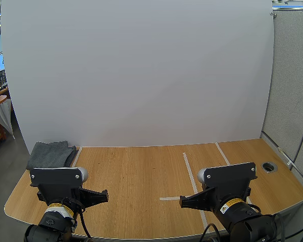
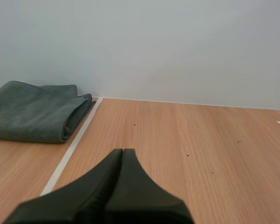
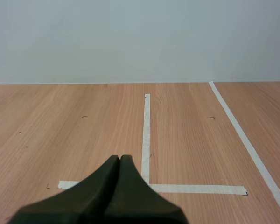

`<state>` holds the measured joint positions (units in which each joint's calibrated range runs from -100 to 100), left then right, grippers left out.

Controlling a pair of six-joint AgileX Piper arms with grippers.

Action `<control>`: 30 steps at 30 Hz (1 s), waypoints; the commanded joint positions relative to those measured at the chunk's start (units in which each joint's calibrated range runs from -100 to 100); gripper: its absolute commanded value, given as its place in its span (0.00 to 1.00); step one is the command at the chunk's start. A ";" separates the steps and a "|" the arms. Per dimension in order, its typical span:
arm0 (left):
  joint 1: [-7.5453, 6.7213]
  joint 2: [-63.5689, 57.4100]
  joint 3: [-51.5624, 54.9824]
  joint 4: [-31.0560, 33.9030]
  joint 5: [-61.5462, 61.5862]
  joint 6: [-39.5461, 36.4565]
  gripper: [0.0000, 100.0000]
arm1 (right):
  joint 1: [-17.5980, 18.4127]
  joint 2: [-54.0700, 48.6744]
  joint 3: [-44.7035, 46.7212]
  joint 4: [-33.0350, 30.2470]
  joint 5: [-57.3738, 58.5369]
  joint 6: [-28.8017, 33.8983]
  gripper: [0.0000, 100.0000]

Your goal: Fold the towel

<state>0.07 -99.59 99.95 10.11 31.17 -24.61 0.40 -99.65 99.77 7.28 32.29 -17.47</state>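
The desk (image 1: 141, 176) was a light wood top with a rounded near edge. Strips of white tape (image 1: 192, 174) crossed it. One long strip ran from near to far right of the middle, with a short piece branching off it toward the left. Another strip slanted farther right, and one lay at the far left. A plain white board (image 1: 141, 70) stood upright along the desk's far edge. A grey partition (image 1: 293, 75) closed the right side, and a round hole (image 1: 269, 166) was set in the desk near it.

The towel (image 1: 50, 155), grey-green and already folded into a thick flat pad, lay in the desk's far left corner against the board. Its rounded folded edge faced the desk's middle, running near to far just beside the left strip. From above the pad looked close to square, so I could not tell its long axis.

The left gripper (image 2: 122, 151) had its fingers pressed together on nothing, held above bare wood and well apart from the towel. The right gripper (image 3: 120, 157) was likewise closed and empty, over the corner where the tape branched.
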 commanded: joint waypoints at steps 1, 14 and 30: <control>0.04 -0.41 0.05 -0.50 -0.53 -0.36 0.00 | -0.16 -0.35 0.23 -0.43 -1.23 0.35 0.00; 0.04 -0.41 0.05 -0.50 -0.69 -0.36 0.00 | 0.19 -0.35 0.23 -0.32 -0.66 0.35 0.00; 0.04 -0.41 0.05 -0.50 -0.69 -0.36 0.00 | 0.19 -0.35 0.23 -0.32 -0.66 0.35 0.00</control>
<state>0.07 -99.59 99.95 10.11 31.21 -24.61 0.56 -99.65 99.77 7.28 32.29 -17.28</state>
